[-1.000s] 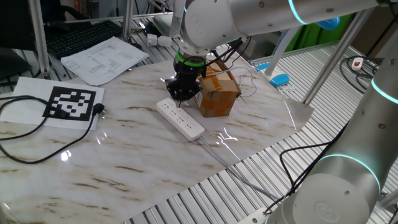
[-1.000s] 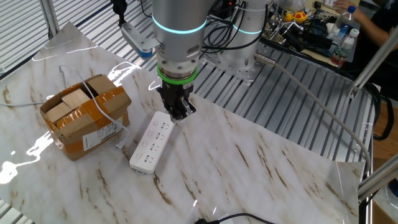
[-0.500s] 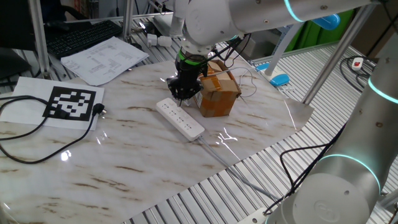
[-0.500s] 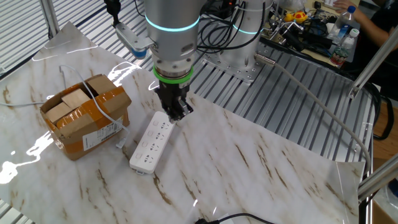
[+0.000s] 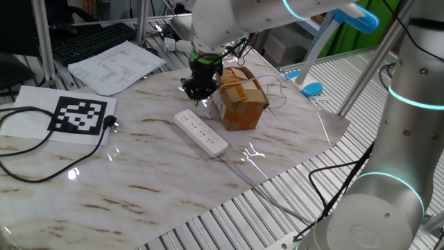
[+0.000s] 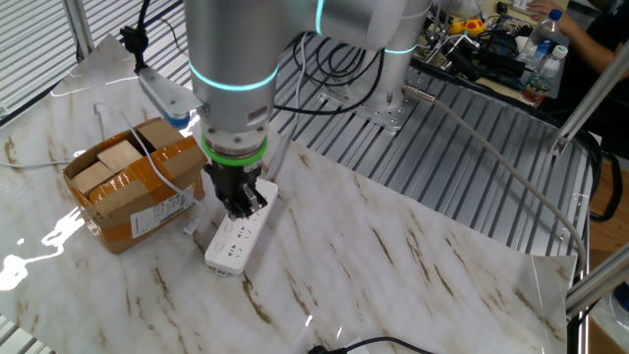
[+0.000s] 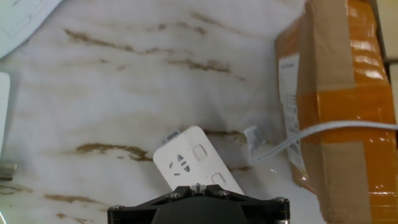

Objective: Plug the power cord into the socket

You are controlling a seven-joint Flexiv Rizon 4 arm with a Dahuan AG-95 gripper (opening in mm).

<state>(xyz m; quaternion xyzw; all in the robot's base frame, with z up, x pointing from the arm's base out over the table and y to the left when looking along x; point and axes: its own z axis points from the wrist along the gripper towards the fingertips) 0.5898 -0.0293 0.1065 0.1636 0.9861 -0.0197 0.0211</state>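
Note:
The socket, a long white power strip (image 5: 201, 132), lies flat on the marble table beside a cardboard box. It also shows in the other fixed view (image 6: 232, 239), and its end outlet shows in the hand view (image 7: 194, 163). My gripper (image 5: 196, 95) hangs above the strip's far end, close to the box, and its tip covers that end in the other fixed view (image 6: 237, 204). In the hand view the gripper (image 7: 196, 186) has its jaws together with nothing held. The black power cord's plug (image 5: 111, 123) lies far left on the table, well away from the gripper.
A taped cardboard box (image 5: 240, 103) with a thin white wire (image 7: 329, 129) over it stands right beside the strip. A marker sheet (image 5: 80, 114) and loose papers (image 5: 114, 64) lie at the left and back. The strip's white cable (image 5: 243, 170) runs to the table's front edge.
The gripper has come down slightly and shifted a little toward the box side. The power strip, the box and the black cord have not moved.

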